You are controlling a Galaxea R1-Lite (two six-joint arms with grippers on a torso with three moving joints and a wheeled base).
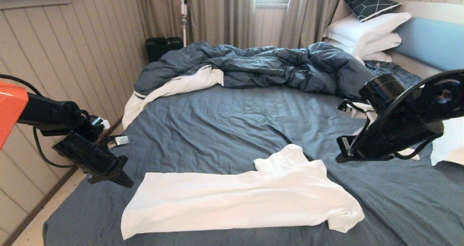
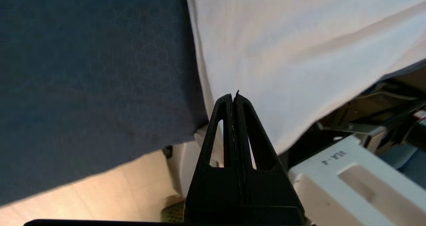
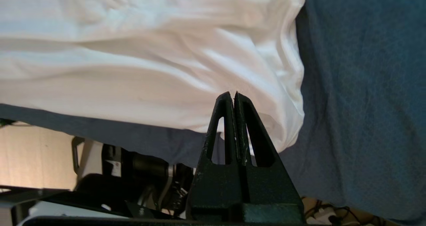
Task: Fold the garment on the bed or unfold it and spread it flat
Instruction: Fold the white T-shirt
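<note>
The garment (image 1: 239,199), a white T-shirt, lies folded lengthwise into a long strip near the front edge of the bed (image 1: 224,123), one sleeve sticking out toward the back. No chest print shows. My left gripper (image 1: 125,182) hovers just off the strip's left end, shut and empty; in the left wrist view its tips (image 2: 233,96) hang over the garment's (image 2: 283,53) edge. My right gripper (image 1: 339,159) hovers above the sheet at the strip's right end, shut and empty; the right wrist view has its tips (image 3: 233,95) over the garment (image 3: 149,59).
A rumpled dark-blue duvet (image 1: 253,65) with white lining lies across the back of the bed. White pillows (image 1: 366,32) are stacked at the back right against the light-blue headboard (image 1: 431,41). A panelled wall (image 1: 72,57) runs close along the left side.
</note>
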